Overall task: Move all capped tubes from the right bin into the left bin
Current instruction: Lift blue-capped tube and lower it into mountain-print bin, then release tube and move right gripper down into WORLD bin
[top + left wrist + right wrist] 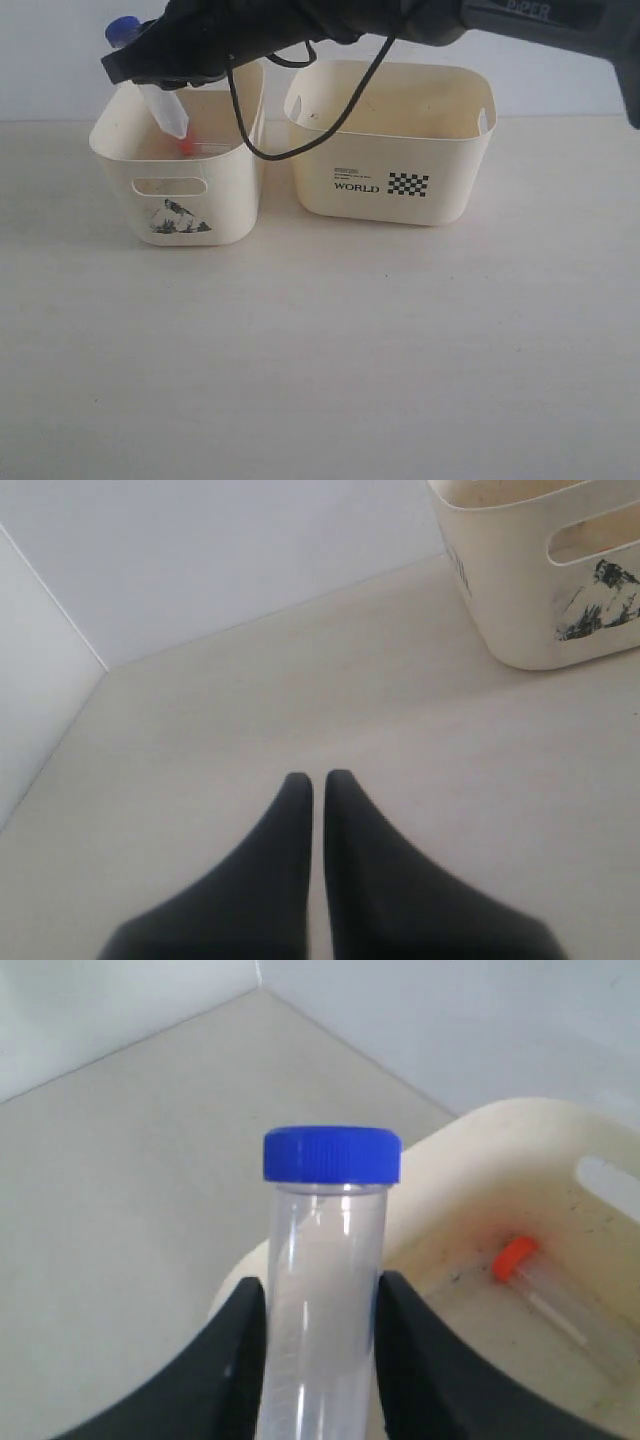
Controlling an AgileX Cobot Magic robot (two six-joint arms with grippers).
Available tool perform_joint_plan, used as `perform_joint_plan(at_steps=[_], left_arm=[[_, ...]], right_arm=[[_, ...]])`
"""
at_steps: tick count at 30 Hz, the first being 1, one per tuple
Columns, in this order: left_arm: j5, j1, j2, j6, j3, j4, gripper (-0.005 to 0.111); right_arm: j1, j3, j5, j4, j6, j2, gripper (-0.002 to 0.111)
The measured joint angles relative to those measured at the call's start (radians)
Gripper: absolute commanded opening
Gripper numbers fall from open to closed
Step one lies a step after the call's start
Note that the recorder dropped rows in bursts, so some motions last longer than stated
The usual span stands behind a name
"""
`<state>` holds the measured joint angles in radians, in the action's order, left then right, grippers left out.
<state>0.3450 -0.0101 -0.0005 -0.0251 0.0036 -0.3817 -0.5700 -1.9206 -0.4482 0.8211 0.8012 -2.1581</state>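
Observation:
My right gripper (150, 68) has reached across to the left bin (178, 200), the cream one with the mountain picture, and is shut on the blue-capped tube (325, 1290). That tube (165, 105) hangs tilted over the bin's far left corner, cap up, conical tip pointing down into the bin. The orange-capped tube (545, 1295) lies on the left bin's floor; its cap (186, 147) shows over the rim. The right bin (390, 140), marked WORLD, shows no tube inside. My left gripper (318, 780) is shut on nothing, low over the table, off to the side of the left bin (540, 570).
The two bins stand side by side at the back of the pale table (320, 350), close to the white wall. A black cable (245, 125) loops down from the right arm in front of the left bin's right wall.

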Motion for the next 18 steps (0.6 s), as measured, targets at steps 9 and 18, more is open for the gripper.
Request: perform_joint_plan(at_steps=[9, 18], left_arm=[[0.0, 0.0, 0.0, 0.0, 0.0, 0.0, 0.004], [0.0, 0.0, 0.0, 0.0, 0.0, 0.0, 0.004]], right_arm=[[0.0, -0.007, 0.099, 0.0, 0.08, -0.019, 0.03], [0.0, -0.008, 0.109, 0.002, 0.072, -0.019, 0.001]])
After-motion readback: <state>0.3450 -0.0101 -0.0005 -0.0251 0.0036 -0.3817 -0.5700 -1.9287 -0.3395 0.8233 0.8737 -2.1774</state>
